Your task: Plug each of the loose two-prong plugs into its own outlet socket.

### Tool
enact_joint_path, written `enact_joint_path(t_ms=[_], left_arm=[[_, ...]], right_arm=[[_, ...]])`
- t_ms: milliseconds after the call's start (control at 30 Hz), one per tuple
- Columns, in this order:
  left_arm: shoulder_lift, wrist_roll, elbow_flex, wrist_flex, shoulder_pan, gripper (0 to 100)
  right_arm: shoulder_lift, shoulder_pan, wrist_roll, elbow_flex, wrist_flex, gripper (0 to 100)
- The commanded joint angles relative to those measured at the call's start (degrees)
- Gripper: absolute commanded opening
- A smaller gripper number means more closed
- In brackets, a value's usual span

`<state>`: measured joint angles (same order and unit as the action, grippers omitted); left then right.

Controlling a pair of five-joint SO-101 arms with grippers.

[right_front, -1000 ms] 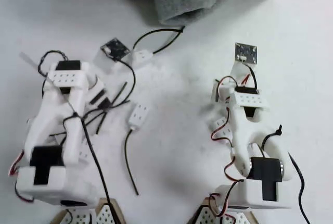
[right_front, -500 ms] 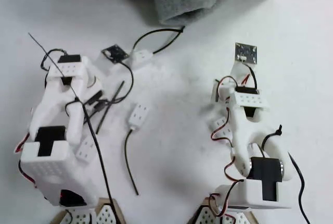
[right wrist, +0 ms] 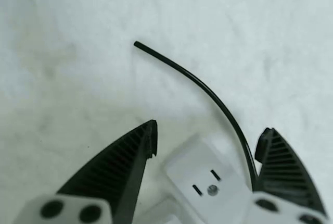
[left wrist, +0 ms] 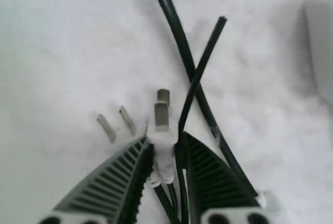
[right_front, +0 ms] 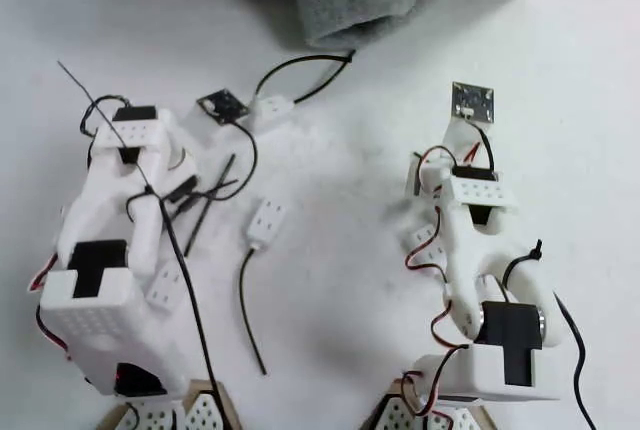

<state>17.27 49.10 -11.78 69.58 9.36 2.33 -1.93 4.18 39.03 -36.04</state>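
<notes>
My left gripper (left wrist: 164, 143) is clenched on the white two-prong plug (left wrist: 162, 122), near the white rectangular outlet socket (right_front: 266, 220) on the worktop (right_front: 350, 280); my right gripper (right wrist: 209, 133) stands released, a second white socket (right wrist: 205, 179) between its jaws

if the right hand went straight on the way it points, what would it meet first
Probably the white outlet socket, already lying between the fingers of the open right hand; a black cord curves across the way just beyond. Depth is unclear.
</notes>
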Motion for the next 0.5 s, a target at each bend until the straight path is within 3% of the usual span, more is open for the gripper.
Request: enact_joint_path(t_ms=[0,233,467], left_arm=[[-0.7,0.6,1.5,1.7,-0.2,8],[-0.8,-0.7,1.8,3.9,-0.1,8],[-0.8,-0.8,13.5,16.4,0.0,6]], right_arm=[[0.3,-0.1,0.4,-0.2,0.7,30.6],[0.3,-0.1,0.4,-0.2,0.7,30.6],[0.3,-0.1,0.4,-0.2,0.7,30.6]])
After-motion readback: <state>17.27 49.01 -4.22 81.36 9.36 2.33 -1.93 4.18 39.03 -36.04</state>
